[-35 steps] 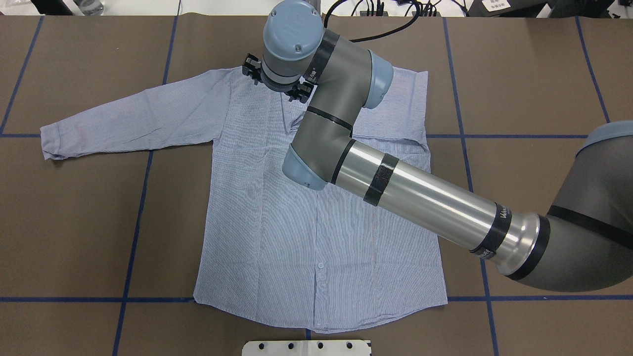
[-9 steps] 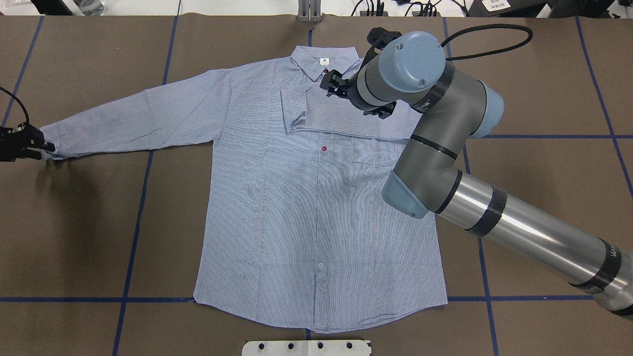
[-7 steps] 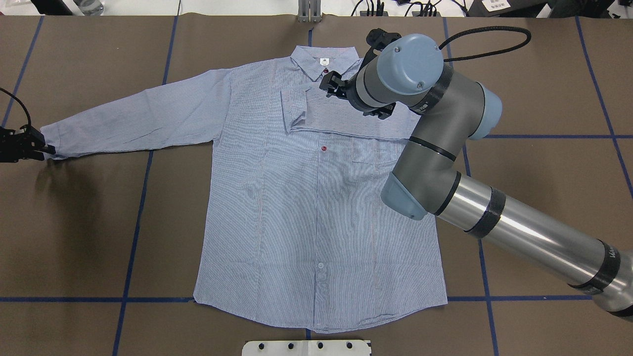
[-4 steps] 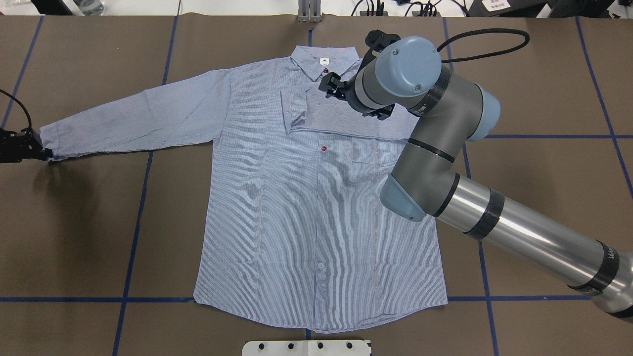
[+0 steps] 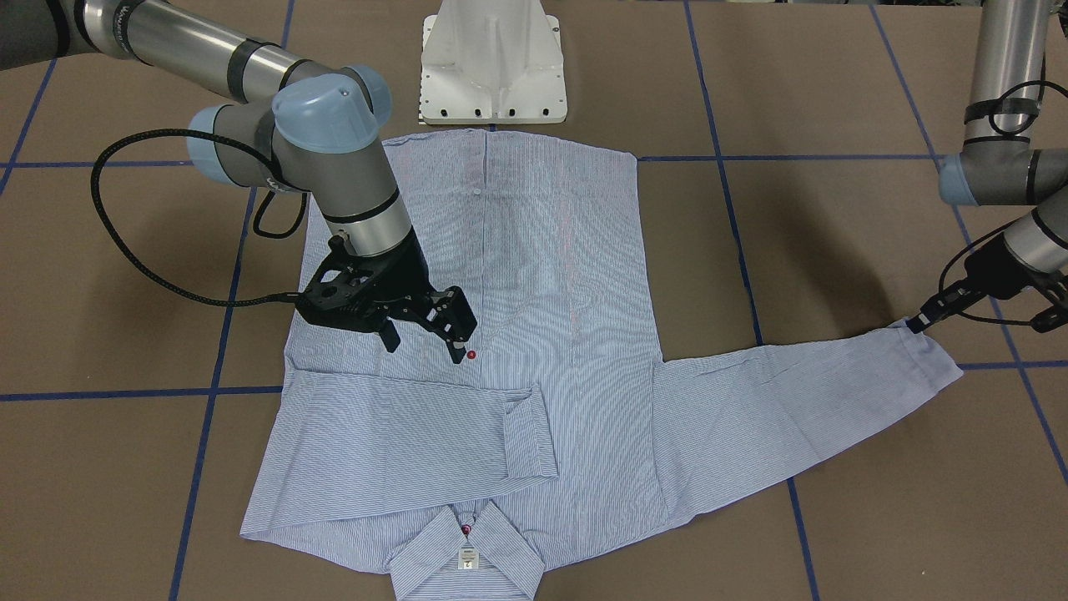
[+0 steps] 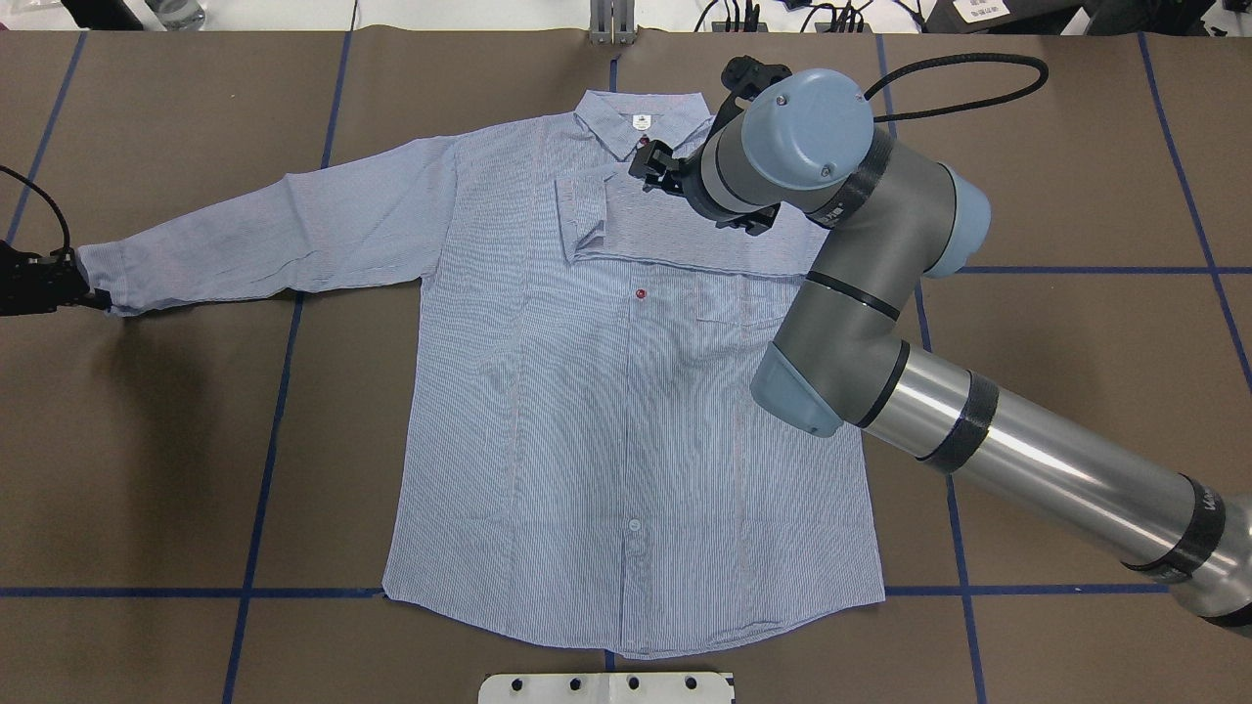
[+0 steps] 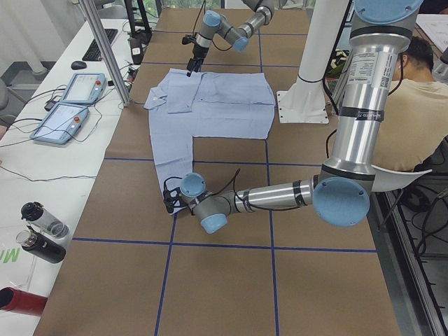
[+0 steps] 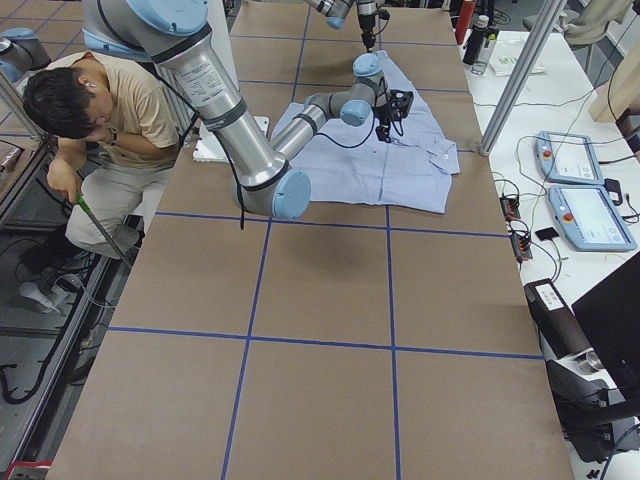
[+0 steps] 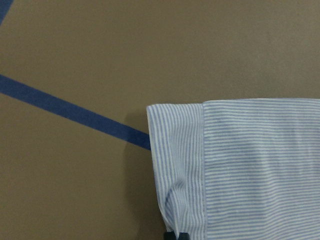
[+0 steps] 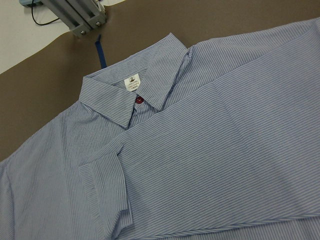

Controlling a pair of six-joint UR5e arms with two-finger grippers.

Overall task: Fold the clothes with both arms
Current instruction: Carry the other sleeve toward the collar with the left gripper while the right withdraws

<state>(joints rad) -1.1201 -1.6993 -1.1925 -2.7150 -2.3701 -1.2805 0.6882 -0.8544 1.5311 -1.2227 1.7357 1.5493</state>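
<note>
Front-facing view, shirt: the shirt (image 5: 542,275) is lying flat and front-up on the table (image 5: 834,517), with its folded sleeve (image 5: 400,434) lying across the chest.
Front-facing view, claws: the right gripper (image 5: 423,338) is hovering well above the chest beside that fold, fingers spread and carrying nothing. The left gripper (image 5: 918,322) is touching the corner of the cuff (image 5: 930,355), its tips looking pinched on the cloth.
Overhead view: the outstretched sleeve (image 6: 274,235) is reaching sideways, well clear of the shirt's body.
Left side view: the near arm is lying low along the table toward the cuff.
Right side view: a person (image 8: 130,120) is bending forward beside the table.
Left wrist view: the cuff is puckering where a dark fingertip (image 9: 175,235) is showing, which suits a grasp.
Right wrist view: the collar (image 10: 125,100) and folded sleeve are filling the frame.
Step in hand: seemingly the second sleeve fold is starting.
Next move: it is calling for lifting the cuff and carrying it across the chest, with the right gripper moving clear.
</note>
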